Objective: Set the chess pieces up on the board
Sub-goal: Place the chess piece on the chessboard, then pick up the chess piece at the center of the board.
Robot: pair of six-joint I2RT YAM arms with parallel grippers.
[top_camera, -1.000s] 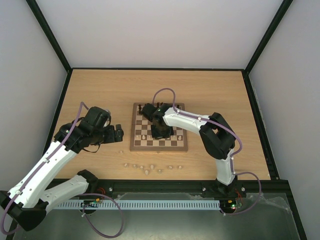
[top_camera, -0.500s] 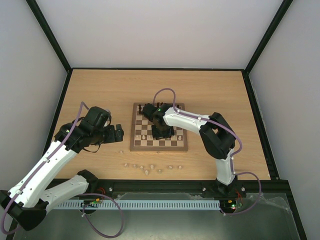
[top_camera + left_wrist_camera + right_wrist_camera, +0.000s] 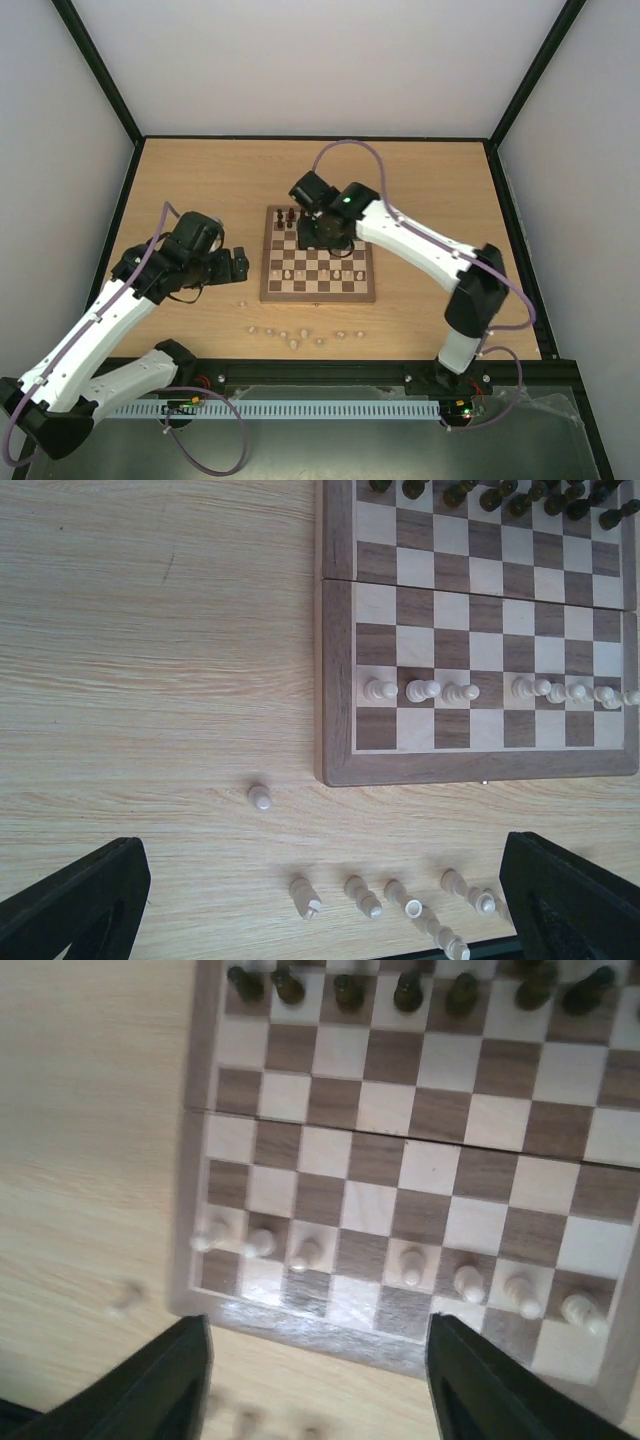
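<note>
The board (image 3: 318, 296) lies mid-table, with dark chess pieces (image 3: 289, 216) along its far edge and a row of cream pawns (image 3: 300, 273) near its front edge. My right gripper (image 3: 326, 232) hangs open above the far half of the board. In the right wrist view the right gripper (image 3: 315, 1380) holds nothing, and several cream pawns (image 3: 411, 1265) stand in a row with one square free. My left gripper (image 3: 234, 267) is open left of the board. In its wrist view the left gripper (image 3: 320, 910) hangs over loose cream pieces (image 3: 362, 897) lying on the table.
A lone cream pawn (image 3: 259, 797) stands off the board's near left corner (image 3: 335, 775). Several cream pieces (image 3: 296, 336) lie scattered in front of the board, close to the black rail (image 3: 300, 372) at the table's near edge. Black frame posts border the table.
My right gripper has opened and lifted from the near pawn row toward the board's far side, its arm stretching out to the right. The left arm has not moved.
</note>
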